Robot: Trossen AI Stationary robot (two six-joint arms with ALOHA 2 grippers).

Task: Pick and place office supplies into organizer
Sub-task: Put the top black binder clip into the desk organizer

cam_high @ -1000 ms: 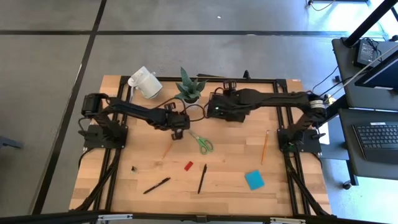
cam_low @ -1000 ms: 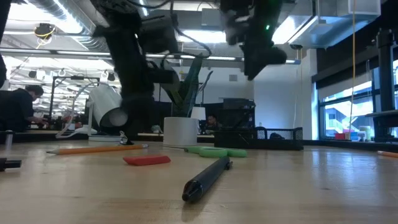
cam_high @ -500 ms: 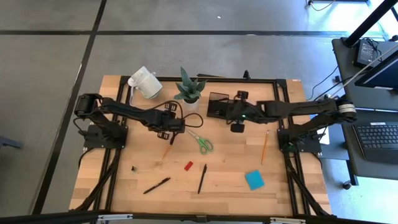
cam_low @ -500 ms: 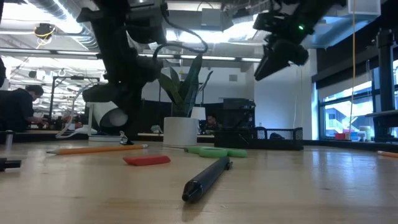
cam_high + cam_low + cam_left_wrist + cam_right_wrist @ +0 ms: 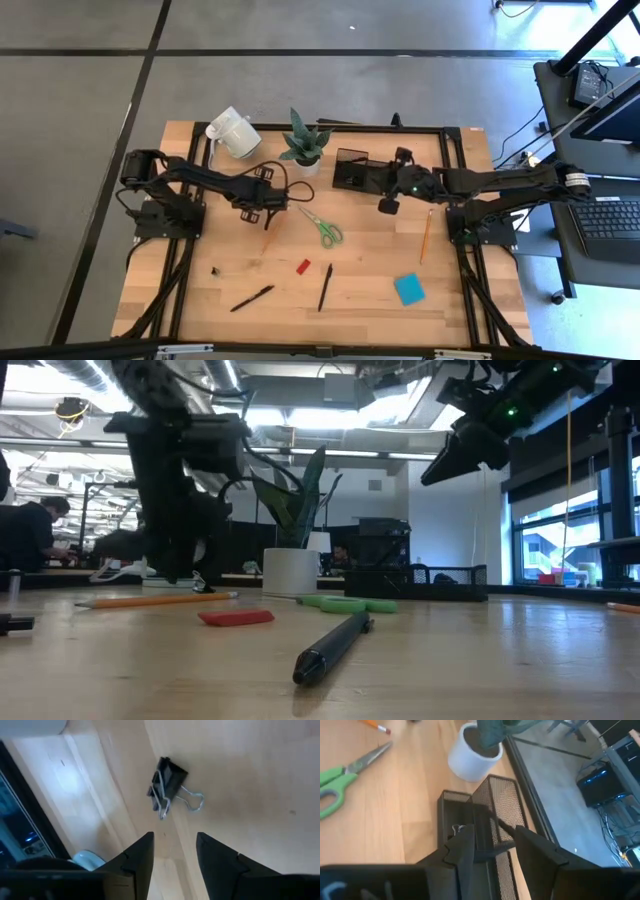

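Both arms shifted: left gripper (image 5: 172, 851) jaws wider, released, above binder clip (image 5: 167, 785); right gripper (image 5: 491, 845) withdrawn from organizer (image 5: 485, 820), jaws parted, empty.

Bystanders on and around the wooden table (image 5: 360, 290)

A white desk lamp stands near the table's far left corner. Just beside it, 1 spiky green plant (image 5: 303, 138) stands upright in a white pot (image 5: 472, 756). Off the table's right edge, a dark cart carries a black keyboard (image 5: 606, 220). A seated person (image 5: 30, 532) shows in the room behind.
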